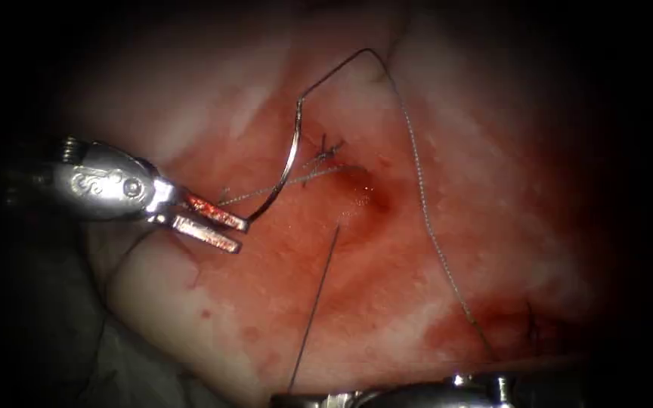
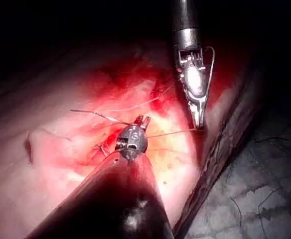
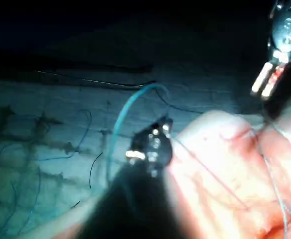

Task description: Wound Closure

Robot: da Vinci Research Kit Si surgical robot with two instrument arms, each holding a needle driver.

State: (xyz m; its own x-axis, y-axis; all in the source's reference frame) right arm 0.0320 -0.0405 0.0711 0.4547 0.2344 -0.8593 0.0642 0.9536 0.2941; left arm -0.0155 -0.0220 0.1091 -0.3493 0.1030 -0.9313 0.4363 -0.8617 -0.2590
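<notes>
My left tool [image 1: 242, 236] lies on the tissue [image 1: 493, 166] left of the cut [image 1: 364, 198], jaws open and smeared red, carrying the curved needle. The curved needle [image 1: 290, 162] arcs up from beside its upper jaw tip, left of the cut, and is carried by the tool. Thread [image 1: 425, 219] runs from the needle's upper end over the cut and down the right side. A knotted stitch [image 1: 328, 153] sits above the cut. My right tool [image 2: 199, 124] is at the tissue's near edge, shut on a taut thread strand [image 1: 315, 302]; its wrist [image 1: 455, 389] is at the bottom.
Red fluid pools in the cut and stains the tissue's lower right [image 1: 493, 325]. A grey cloth [image 1: 54, 332] with loose cut thread ends [image 3: 31, 159] lies beyond the tissue's near left edge. A short dark stitch end [image 1: 530, 321] stands at lower right.
</notes>
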